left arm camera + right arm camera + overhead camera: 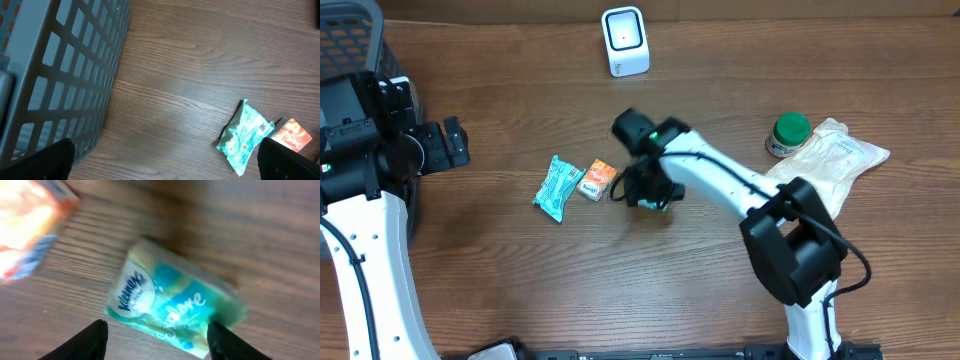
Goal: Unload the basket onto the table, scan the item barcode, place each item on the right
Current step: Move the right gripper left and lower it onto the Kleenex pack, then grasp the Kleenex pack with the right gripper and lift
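Observation:
A teal Kleenex tissue pack [170, 305] lies tilted on the wooden table and looks blurred. My right gripper [157, 345] hovers over it, jaws open. The left fingertip stands clear of the pack and the right fingertip [225, 342] is at its edge. From overhead, the right gripper [652, 195] covers most of the pack, with only a teal sliver [658, 207] showing. The white barcode scanner [625, 41] stands at the table's far edge. My left gripper [455, 145] is wide open and holds nothing, beside the basket; in its own view the left gripper [165, 170] is between the basket and the teal pouch.
A teal snack pouch [558, 187] and an orange packet [597, 179] lie just left of the right gripper. At the right are a green-lidded jar [788, 133] and a clear plastic bag [840, 155]. A dark mesh basket [350, 40] fills the far left corner.

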Controlling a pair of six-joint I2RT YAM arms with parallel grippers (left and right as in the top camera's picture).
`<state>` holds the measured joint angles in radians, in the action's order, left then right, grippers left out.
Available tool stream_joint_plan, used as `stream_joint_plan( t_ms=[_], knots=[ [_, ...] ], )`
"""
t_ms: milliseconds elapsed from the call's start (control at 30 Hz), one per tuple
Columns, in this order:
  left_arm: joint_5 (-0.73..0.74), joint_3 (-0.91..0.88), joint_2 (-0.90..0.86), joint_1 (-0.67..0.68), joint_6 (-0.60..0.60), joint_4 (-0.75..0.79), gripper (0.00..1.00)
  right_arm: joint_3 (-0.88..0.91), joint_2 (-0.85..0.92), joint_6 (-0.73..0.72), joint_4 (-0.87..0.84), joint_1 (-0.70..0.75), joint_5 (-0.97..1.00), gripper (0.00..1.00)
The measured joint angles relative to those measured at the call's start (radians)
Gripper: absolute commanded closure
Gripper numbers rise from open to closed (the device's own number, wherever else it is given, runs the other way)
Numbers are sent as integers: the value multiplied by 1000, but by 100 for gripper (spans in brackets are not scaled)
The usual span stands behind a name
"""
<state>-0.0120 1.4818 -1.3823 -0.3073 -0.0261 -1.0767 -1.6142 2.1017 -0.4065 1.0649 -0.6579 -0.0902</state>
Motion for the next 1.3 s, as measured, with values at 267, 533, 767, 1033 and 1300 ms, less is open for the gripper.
stream_joint_plan(
  t_ms=[267,533,767,1033,1300],
  knots=[
    [0,0,0,0,0,0,1,-37,-35,208,2,93,-83,34],
    [0,0,0,0,0,0,0,41,-30,403,-59,264,-288,44],
    [0,0,0,0,0,0,0,114,-16,490,-101,245,-404,45],
    [0,0,0,0,0,0,0,126,-15,512,-108,244,-426,49],
    [0,0,0,0,0,0,0,233,-17,512,-210,245,-428,56]
  ],
)
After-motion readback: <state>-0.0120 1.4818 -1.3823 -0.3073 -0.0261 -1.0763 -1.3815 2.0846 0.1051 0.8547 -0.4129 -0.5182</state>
